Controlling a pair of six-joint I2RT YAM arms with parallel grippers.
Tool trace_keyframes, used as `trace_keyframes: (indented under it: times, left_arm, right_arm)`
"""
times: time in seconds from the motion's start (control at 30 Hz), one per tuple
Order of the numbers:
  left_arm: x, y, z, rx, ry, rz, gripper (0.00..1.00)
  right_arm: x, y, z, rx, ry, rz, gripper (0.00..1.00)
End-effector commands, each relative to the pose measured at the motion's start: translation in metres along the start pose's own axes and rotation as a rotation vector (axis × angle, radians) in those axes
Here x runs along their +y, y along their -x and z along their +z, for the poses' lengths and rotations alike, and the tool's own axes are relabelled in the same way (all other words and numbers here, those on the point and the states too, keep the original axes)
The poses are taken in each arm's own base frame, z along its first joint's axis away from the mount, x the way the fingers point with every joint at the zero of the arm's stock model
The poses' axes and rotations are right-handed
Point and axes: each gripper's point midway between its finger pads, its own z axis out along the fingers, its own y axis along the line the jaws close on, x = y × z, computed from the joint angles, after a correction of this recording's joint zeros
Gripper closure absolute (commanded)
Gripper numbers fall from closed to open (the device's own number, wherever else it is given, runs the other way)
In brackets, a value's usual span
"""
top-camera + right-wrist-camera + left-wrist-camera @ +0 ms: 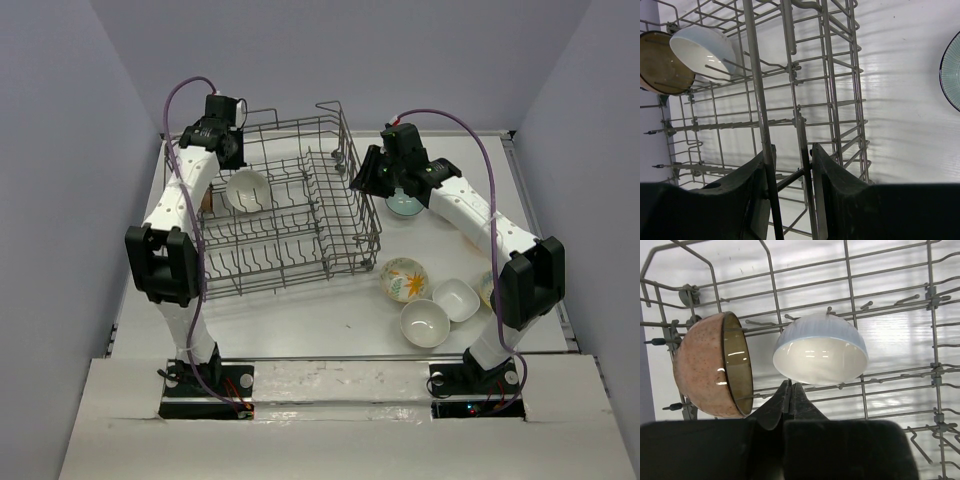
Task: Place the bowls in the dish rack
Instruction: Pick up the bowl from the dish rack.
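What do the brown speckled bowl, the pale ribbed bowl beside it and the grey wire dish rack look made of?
Brown speckled bowl: likely glazed ceramic, glossy highlights on its olive inside. Pale ribbed bowl: likely glazed ceramic too, smooth shiny white interior. Grey wire dish rack: probably metal wire, thin rigid rods, dull sheen.

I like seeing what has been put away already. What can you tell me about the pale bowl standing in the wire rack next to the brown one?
The pale bowl is round, glossy and ceramic-looking. It is creamy white inside and faintly bluish with fine ribs outside. It looks whole and empty. It stands tipped on its edge among the upright tines in the left part of the dish rack, with its mouth turned sideways. The brown speckled bowl stands beside it, with a gap showing between them.
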Motion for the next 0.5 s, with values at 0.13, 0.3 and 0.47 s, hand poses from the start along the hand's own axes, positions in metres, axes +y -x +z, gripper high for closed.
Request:
trace_keyframes:
  times: [0.13,0.3,0.47]
  left_arm:
    - [-0.003,0.007,-0.007,-0.034,-0.008,-0.006,1.00]
    - [0.002,0.001,0.006,-0.007,0.037,-0.005,0.68]
    - [0.007,0.000,0.018,0.004,0.075,-0.011,0.46]
  right_arm:
    - [-0.001,-0.004,0.001,0.010,-0.005,0.032,0.89]
    - [-0.001,-0.004,0.001,0.010,-0.005,0.032,0.89]
    - [-0.001,-0.003,0.000,0.010,-0.003,0.033,0.89]
